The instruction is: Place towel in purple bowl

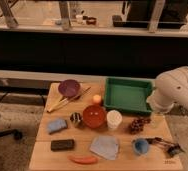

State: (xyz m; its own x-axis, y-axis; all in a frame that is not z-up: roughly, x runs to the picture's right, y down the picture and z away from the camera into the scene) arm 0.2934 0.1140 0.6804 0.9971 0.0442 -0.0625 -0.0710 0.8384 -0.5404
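Writing: table-corner mark (170, 161) illegible.
Gripper: hidden past my white arm (176, 92), fingers spread.
Towel (105, 148): flat before red bowl (94, 116); purple bowl (68, 88) beyond.

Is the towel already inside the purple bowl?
No, the towel lies flat in front of the red bowl, the purple bowl stands empty, and the hand is out of view past the arm at right.

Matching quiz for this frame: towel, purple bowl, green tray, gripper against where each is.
1 towel
2 purple bowl
3 green tray
4 gripper

A far end of table, picture left
B near edge, centre, lying flat
C not in view; only white arm shows, picture right
D far end, picture right

Pairs: 1-B, 2-A, 3-D, 4-C
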